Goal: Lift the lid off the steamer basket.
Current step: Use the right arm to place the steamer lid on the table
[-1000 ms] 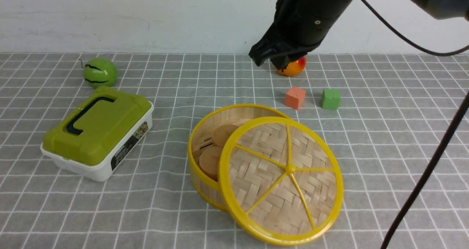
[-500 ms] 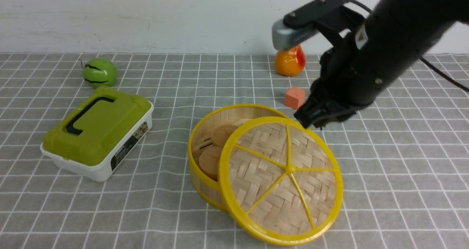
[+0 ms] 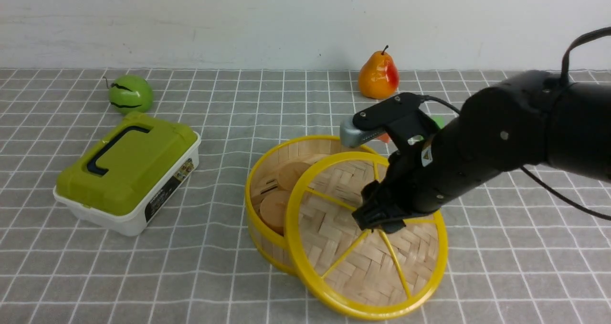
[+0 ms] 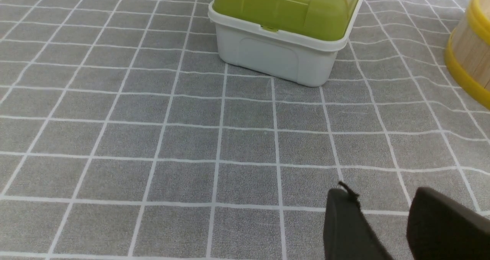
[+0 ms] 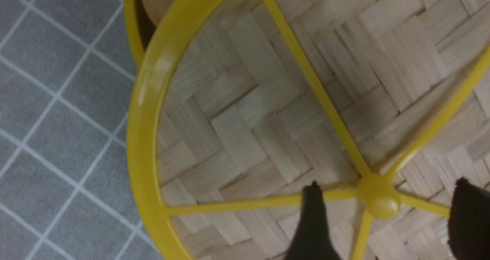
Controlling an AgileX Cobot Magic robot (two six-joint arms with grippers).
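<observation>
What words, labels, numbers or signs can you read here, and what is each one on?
No word, brand or number can be read with certainty.
Box label: dark, with pale print and a small picture, on the side of the white box; too small to read.
Warning sign: a triangle on a pale sticker on the right arm; the mark inside is too small to make out.

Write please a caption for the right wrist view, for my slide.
The open right gripper straddles the yellow centre knob of the woven bamboo lid.
</observation>
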